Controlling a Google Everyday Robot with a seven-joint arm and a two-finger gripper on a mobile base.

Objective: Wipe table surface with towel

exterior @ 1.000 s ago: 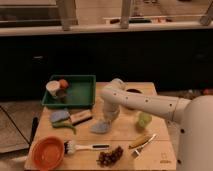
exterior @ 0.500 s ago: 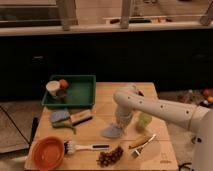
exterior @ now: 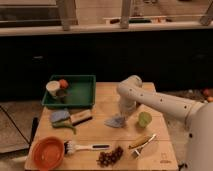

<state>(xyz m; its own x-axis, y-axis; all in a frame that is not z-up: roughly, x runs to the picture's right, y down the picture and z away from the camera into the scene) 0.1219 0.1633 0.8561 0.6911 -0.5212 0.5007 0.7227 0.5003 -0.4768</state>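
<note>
A small grey-blue towel [exterior: 115, 121] lies crumpled on the wooden table [exterior: 107, 100], near its middle. My white arm comes in from the right and bends down over it. My gripper [exterior: 121, 114] points down at the towel's upper right edge and seems to press on it.
A green tray [exterior: 80, 91] with a cup and an orange item stands at the back left. A green cup [exterior: 144, 119] sits right of the towel. A sponge and brush [exterior: 70, 118] lie just in front of the tray, and an orange bowl [exterior: 47, 151], a dish brush [exterior: 85, 147], grapes [exterior: 110, 156] and a peeler [exterior: 142, 143] lie along the front.
My arm and gripper have moved to the right across the table, and the towel has slid right with them, from near the brush toward the green cup.
</note>
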